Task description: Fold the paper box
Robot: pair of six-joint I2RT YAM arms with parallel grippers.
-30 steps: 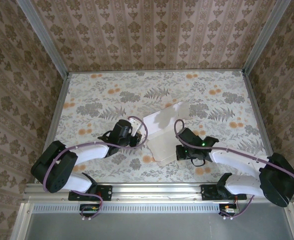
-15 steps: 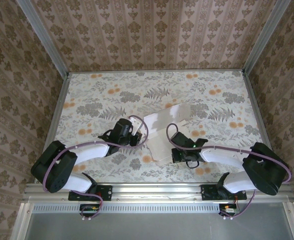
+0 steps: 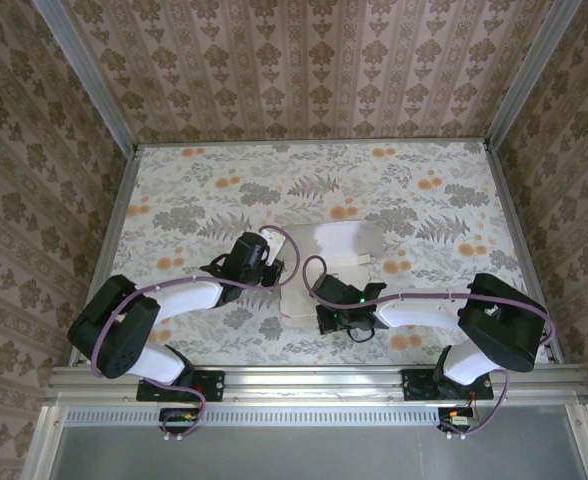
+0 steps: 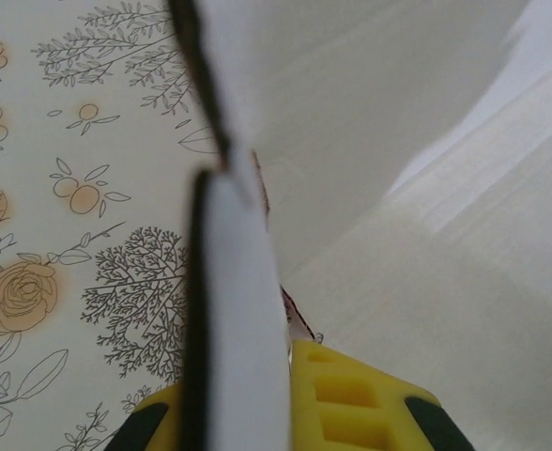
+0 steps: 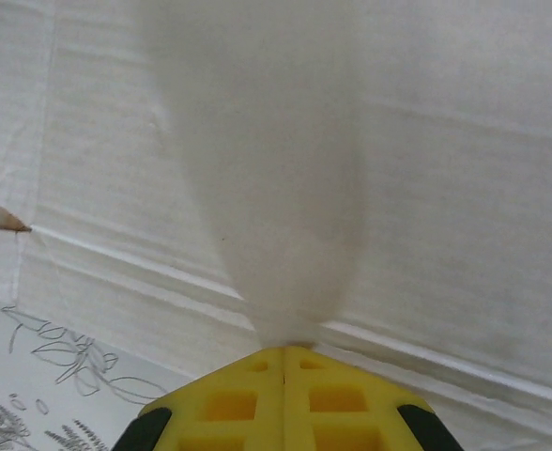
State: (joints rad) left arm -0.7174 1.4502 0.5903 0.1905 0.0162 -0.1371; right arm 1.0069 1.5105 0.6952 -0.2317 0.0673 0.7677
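The paper box (image 3: pixel 342 252) is a flat off-white sheet with creases, lying mid-table. My left gripper (image 3: pixel 277 270) is at its left edge. In the left wrist view that gripper (image 4: pixel 248 376) is shut on an upright flap of the paper box (image 4: pixel 243 282), seen edge-on, with a sliver of pink at its base. My right gripper (image 3: pixel 319 302) is at the middle of the sheet's near edge. In the right wrist view its yellow fingers (image 5: pixel 229 404) meet at the tips, with nothing between them, pressed on a crease of the box (image 5: pixel 276 188).
The floral table (image 3: pixel 204 190) is walled by patterned panels on the left, back and right. A metal rail (image 3: pixel 304 378) runs along the near edge by the arm bases. Both arms lie low, close together in front of the sheet.
My right gripper has slid left along the sheet's near edge. The sheet has swung round and now lies squarer to the table. The left gripper has barely shifted.
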